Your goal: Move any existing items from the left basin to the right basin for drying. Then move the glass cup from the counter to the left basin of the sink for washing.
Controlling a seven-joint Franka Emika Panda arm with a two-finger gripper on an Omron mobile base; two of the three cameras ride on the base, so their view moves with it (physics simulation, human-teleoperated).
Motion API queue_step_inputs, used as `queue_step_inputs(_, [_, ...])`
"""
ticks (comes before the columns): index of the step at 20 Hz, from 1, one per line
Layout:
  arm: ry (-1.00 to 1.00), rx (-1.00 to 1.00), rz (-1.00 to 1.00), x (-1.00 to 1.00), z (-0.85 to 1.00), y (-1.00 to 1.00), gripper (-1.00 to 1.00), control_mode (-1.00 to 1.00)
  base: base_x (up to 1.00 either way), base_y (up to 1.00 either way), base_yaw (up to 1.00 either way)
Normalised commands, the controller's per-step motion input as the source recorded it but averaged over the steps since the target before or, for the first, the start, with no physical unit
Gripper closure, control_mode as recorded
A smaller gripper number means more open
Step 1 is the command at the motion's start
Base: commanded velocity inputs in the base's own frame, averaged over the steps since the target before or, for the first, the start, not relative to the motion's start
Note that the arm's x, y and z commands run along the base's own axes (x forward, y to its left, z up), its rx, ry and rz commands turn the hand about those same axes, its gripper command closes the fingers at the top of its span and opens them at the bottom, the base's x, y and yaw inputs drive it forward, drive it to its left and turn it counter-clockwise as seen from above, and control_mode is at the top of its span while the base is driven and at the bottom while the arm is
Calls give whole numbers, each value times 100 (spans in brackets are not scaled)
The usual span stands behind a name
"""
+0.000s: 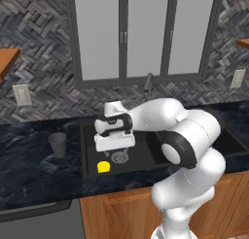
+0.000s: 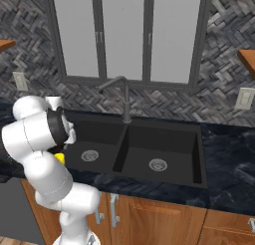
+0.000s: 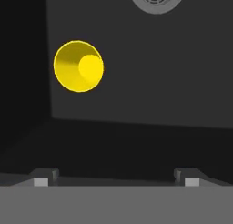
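No text, label, brand, number or sign can be read on any surface shown.

Yellow cup (image 3: pixel 78 66) lies on the basin floor (image 3: pixel 150 73) near the drain (image 3: pixel 157 0).

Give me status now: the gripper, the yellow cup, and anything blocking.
Gripper open, empty, above left basin. Yellow cup on the basin floor, untouched. Glass cup upright on counter. Nothing in the way.
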Motion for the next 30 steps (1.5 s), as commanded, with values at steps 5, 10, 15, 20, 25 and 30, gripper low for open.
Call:
queue_step_inputs(5, [6,-1,0,19,-13,7,-100,-100,0,0,0])
queue_step_inputs(10, [6,-1,0,19,-15,7,-100,-100,0,0,0])
queue_step_inputs(15, [2,-2,0,18,-17,3,-100,-100,0,0,0])
queue_step_inputs(20, [0,-4,0,16,-18,3,-100,-100,0,0,0])
queue_step_inputs(25, [0,-3,0,11,-20,3,-100,-100,0,0,0])
queue_step_inputs(30, [0,-1,0,10,-20,5,-100,-100,0,0,0])
